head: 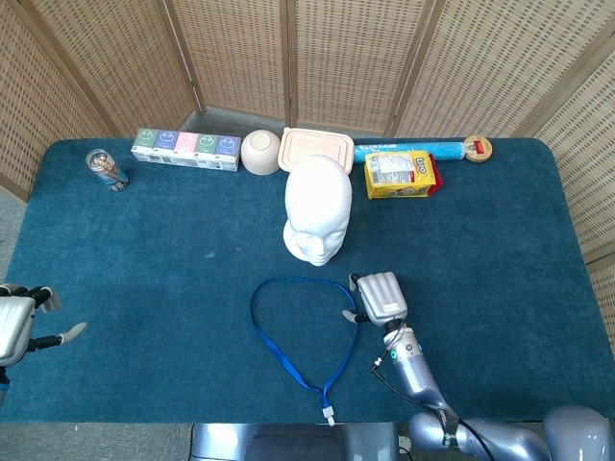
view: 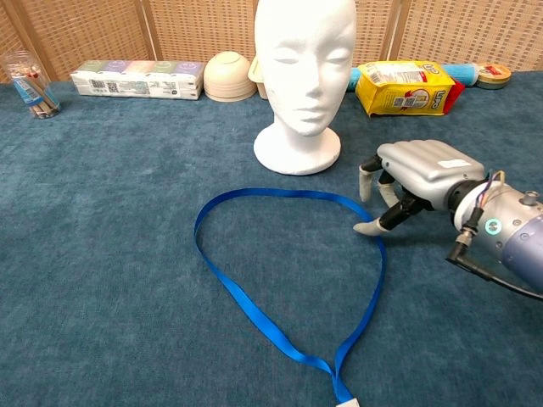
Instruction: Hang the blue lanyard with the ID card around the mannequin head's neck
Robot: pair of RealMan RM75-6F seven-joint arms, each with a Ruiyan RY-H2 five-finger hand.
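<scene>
Blue carpeted table (head: 144, 288), backed by wicker screens (head: 231, 58). Blue lanyard (view: 280, 280) lying in a flat loop near the front edge, its clip end at that edge. Right hand (view: 420, 174) palm down beside the loop's right side, fingers (view: 371, 226) curled, tips at the ribbon. Left hand (head: 19, 322) at the left edge, fingers spread. White mannequin head (view: 304, 76) upright mid-table. Rear edge: tissue packs (head: 185, 149), bowl (head: 259, 151), yellow snack bag (head: 399, 175).

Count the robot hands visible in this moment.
2. The right robot hand rests at the blue lanyard's right edge, near the mannequin head. The left robot hand sits at the table's left edge, partly cropped.
</scene>
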